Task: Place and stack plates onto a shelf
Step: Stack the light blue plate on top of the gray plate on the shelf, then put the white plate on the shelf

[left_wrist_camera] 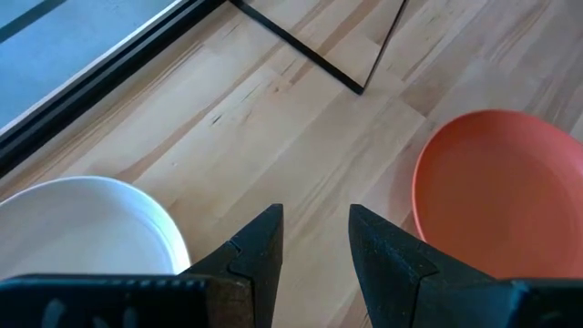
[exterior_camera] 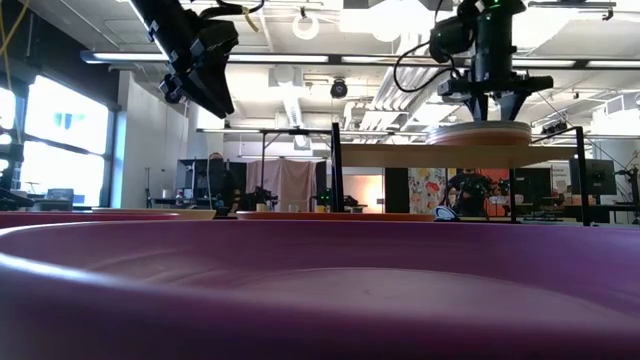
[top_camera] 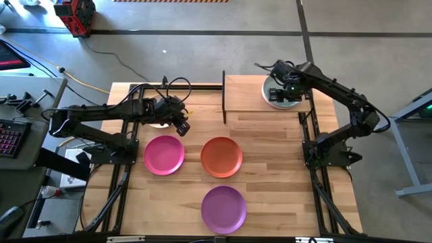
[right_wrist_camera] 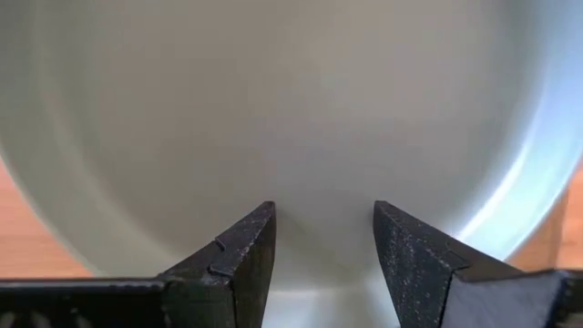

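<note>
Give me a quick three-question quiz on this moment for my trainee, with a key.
1. True or false: the right gripper hangs over the plate stack on the light-wood shelf board.
2. Which round matte plate lies nearest the table's front edge? A magenta B orange C purple
3. Fill in: beside the left gripper, its wrist view shows the orange plate and a ___ plate.

Key: 1 true; 2 C; 3 cream.
</note>
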### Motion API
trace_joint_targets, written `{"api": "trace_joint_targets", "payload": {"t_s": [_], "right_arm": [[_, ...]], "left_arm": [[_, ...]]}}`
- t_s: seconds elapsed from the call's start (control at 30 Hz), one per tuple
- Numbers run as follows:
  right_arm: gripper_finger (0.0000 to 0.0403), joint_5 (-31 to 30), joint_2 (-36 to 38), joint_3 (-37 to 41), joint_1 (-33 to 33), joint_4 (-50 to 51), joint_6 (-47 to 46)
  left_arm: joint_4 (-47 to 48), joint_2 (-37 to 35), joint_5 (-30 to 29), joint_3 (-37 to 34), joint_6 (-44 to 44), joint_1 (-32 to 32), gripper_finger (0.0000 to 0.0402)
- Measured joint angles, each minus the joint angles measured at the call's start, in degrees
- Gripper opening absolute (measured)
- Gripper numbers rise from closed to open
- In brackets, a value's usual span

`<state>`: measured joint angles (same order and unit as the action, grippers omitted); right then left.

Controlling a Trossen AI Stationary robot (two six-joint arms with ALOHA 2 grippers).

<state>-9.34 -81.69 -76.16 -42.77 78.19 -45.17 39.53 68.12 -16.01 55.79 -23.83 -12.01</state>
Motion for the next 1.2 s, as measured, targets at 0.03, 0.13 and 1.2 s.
{"api": "trace_joint_targets", "payload": {"t_s": [0.03,0.13,1.2], "right_arm": [[0.0169,-0.63,0.0,0.0,-0.1,0.6,-0.01],[0.0169,-2.81,0.0,0.0,-0.41,3.5,-1.04],[0.0169,-1.85,0.07,-12.4,18.74,-0.13,-5.82]], "left_arm": [[-0.02,0.0,0.0,0.0,0.0,0.0,0.0115],[-0.02,0.02,-0.02,0.0,0.0,0.0,0.0115],[8.78,0.0,-0.02,0.0,2.94,-0.81,0.0115]]}}
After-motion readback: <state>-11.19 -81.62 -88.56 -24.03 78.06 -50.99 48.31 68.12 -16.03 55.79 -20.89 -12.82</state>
